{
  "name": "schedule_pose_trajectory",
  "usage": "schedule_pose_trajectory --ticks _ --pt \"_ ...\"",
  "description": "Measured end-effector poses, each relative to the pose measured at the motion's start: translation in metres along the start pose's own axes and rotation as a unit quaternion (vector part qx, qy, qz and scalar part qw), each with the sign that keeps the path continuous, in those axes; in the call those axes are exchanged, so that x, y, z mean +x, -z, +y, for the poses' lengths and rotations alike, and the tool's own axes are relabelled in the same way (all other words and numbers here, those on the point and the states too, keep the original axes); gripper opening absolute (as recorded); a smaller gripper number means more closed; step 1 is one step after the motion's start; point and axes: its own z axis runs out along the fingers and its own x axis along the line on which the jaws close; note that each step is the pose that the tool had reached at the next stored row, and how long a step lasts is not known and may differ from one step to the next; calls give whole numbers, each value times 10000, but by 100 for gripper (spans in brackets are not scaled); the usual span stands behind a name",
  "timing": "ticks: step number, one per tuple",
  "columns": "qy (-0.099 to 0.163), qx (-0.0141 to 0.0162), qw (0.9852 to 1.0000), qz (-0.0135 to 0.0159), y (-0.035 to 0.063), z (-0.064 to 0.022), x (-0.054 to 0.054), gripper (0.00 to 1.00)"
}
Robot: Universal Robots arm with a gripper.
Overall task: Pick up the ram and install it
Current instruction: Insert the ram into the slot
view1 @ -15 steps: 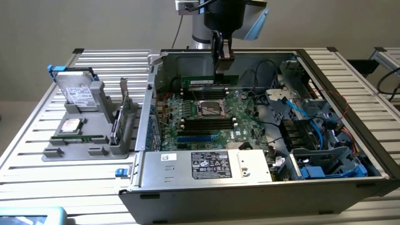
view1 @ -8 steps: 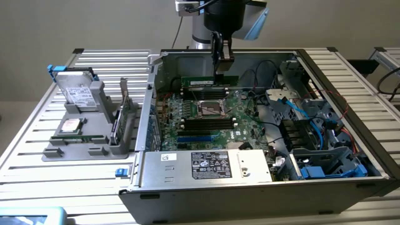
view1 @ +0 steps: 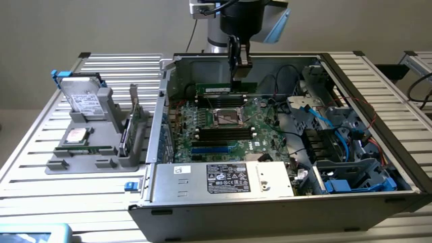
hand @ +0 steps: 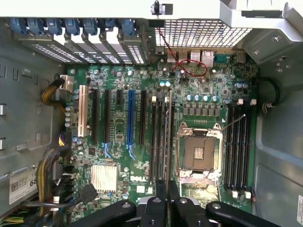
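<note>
Inside open computer case (view1: 157, 195), end effector (view1: 240, 76) pinches ram (view1: 226, 89) over memory slots (hand: 154, 137) beside CPU socket (hand: 199, 153) (seemingly not seated). We judge install step in hand; needs square alignment, even press.

A slatted aluminium desk (view1: 40, 167) carries an open computer case (view1: 202, 212) centre-right and a grey parts holder (view1: 81, 164) centre-left.

ram (view1: 210, 89): green | end effector (view1: 238, 76): black | slot (hand: 130, 118): black | heatsink (hand: 104, 177): silver
</note>
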Motion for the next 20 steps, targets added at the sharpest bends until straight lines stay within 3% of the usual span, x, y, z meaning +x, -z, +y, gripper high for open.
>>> schedule_pose_trajectory --ticks 6,16,20 --pt "1 -2 10000 -1 -46 6 -42 13" --pt "4 -58 10000 1 -203 11 -42 13" --pt "4 -60 10000 68 -233 11 -44 13"
